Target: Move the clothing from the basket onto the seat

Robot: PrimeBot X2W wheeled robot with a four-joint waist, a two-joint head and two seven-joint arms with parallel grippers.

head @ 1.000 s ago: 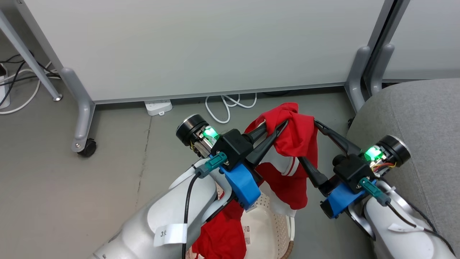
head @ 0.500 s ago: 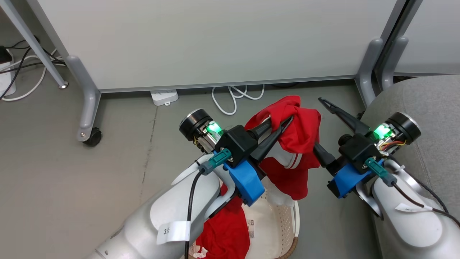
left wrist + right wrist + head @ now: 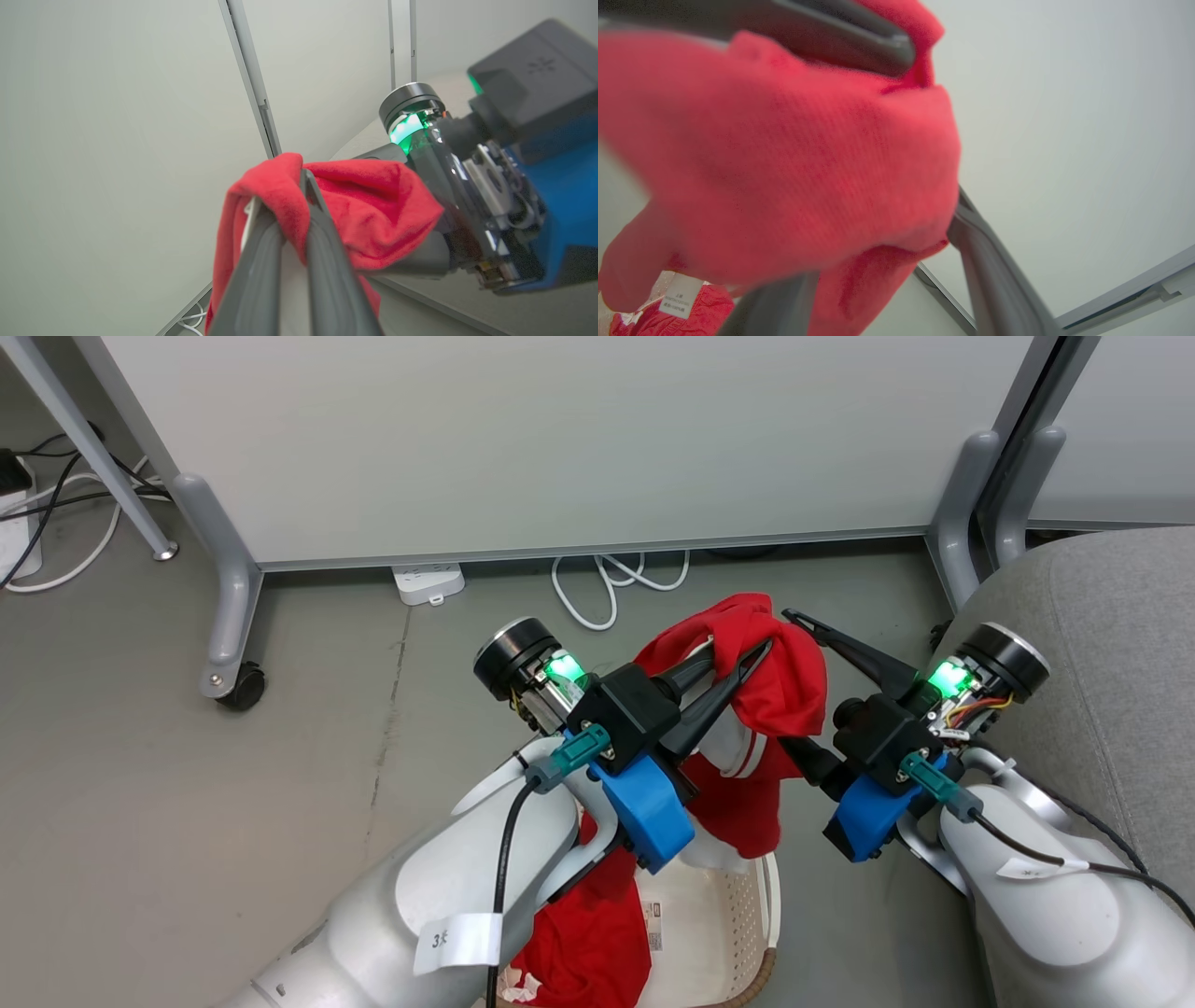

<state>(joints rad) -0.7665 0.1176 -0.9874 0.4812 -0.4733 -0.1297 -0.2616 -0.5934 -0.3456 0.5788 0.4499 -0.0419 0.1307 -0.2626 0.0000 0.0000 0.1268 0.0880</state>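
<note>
**Red garment held over the basket by my left end effector**

My left end effector is clenched on a red garment, with the two fingers pressed together and a fold of cloth pinched near their tips. In the left wrist view the fabric drapes over both fingers. The garment hangs in the air above the far end of the basket. Its white panel and striped cuff show just under the fingers, and its lower edge dangles over the basket.

My right end effector is released, spread wide, and sits just beside the garment on the seat side. One finger points out clear above the cloth. The other runs behind the hanging fold, so the fabric lies between the two. In the right wrist view the cloth is close and blurred, and I cannot tell whether it touches those fingers.

A second garment, also red, lies in the basket's near end, partly under my left forearm. A label sits on the basket bottom beside it. The basket stands on the floor. The seat is at my right, close to the right arm. A pale panel on legs stands beyond.
</note>
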